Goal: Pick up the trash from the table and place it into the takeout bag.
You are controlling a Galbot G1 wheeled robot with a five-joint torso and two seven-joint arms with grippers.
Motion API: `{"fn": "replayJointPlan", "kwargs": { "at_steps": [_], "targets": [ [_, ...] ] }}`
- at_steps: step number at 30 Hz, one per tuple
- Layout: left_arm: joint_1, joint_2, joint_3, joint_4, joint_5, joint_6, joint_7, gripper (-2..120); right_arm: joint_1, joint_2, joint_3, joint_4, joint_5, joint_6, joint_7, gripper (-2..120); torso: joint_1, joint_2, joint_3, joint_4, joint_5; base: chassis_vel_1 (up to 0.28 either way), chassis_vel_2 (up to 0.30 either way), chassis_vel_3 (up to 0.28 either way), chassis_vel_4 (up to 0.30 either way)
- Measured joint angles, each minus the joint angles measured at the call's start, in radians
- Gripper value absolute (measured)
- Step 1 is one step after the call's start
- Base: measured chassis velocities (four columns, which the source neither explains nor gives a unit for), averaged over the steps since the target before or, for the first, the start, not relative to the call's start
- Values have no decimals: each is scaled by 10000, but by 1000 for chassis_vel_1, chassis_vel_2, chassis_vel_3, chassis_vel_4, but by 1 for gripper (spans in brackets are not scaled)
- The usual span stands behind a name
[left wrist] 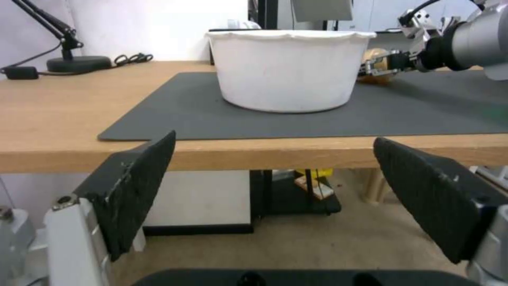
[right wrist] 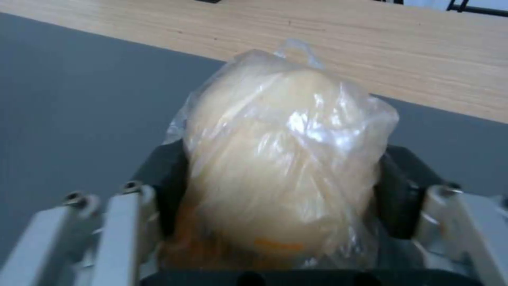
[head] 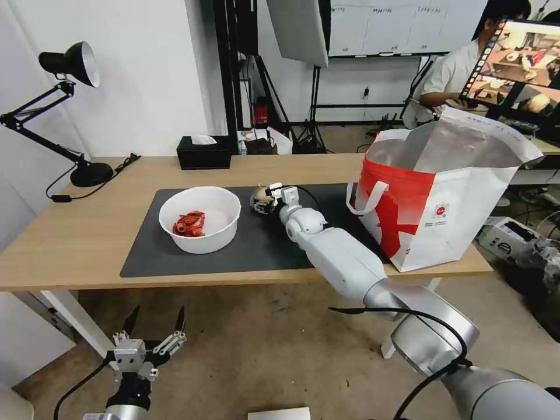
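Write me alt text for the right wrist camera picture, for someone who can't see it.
Close-up from the right wrist: the right end effector is closing around a beige ball in clear wrap, its dark fingers on both sides of the crinkled plastic. Beneath lies the dark grey mat, with the light-wood table beyond its edge.

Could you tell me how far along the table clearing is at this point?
Nothing can be seen inside the takeout bag from here. The right gripper is closing on the wrapped beige ball at the mat. Left: the white bowl with red scraps. The left gripper waits open below the table.
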Motion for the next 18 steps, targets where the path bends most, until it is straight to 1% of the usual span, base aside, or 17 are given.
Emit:
{"fn": "replayJointPlan", "kwargs": {
  "at_steps": [2, 3, 4, 7, 8, 9, 10, 11, 12, 14, 15, 18],
  "targets": [
    [0, 2, 5, 0, 2, 2, 0, 100, -1, -4, 0, 4, -6, 10, 2, 63, 0, 0, 0, 0, 0, 0, 0, 0, 0],
    [-1, 5, 16, 0, 11, 5, 0, 100, -1, -23, 1, 24, -21, 31, 6, 54, 0, 0, 0, 0, 0, 0, 0, 0, 0],
    [-1, 5, 16, 0, 11, 5, 0, 100, -1, -23, 1, 24, -21, 31, 6, 54, 0, 0, 0, 0, 0, 0, 0, 0, 0],
    [-2, 7, 29, 0, 21, 10, 0, 100, -4, -79, -1, 114, -47, 66, 14, 39, 0, 0, 0, 0, 0, 0, 0, 0, 0],
    [-2, 7, 29, 0, 21, 10, 0, 100, -4, -79, -1, 114, -47, 66, 14, 39, 0, 0, 0, 0, 0, 0, 0, 0, 0],
    [0, 6, 35, 0, 25, 11, 1, 100, -15, -103, -6, 158, -52, 72, 22, 32, 0, 0, 0, 0, 0, 0, 0, 0, 0],
    [4, 5, 40, 0, 29, 12, 1, 100, -28, -125, -12, 193, -57, 86, 31, 30, 0, 0, 0, 0, 0, 0, 0, 0, 0],
    [4, 5, 40, 0, 29, 12, 1, 100, -28, -125, -12, 193, -57, 86, 31, 30, 0, 0, 0, 0, 0, 0, 0, 0, 0],
    [10, 0, 47, -1, 36, 12, 2, 100, -63, -163, -18, 269, -74, 130, 44, 22, 0, 0, 0, 0, 0, 0, 0, 0, 0],
    [16, -9, 51, -6, 43, 12, 3, 100, -139, -277, -35, 508, -99, 188, 97, 15, 0, 0, 0, 1, 0, 0, 0, 0, 0],
    [16, -9, 51, -6, 43, 12, 3, 100, -139, -277, -35, 508, -99, 188, 97, 15, 0, 0, 0, 1, 0, 0, 0, 0, 0],
    [37, -11, 31, -63, 46, 12, 6, 100, -413, -730, -145, 1547, -187, 231, 454, 8, 0, 0, 0, 1, 0, 0, 0, 0, 0]
  ]
}}
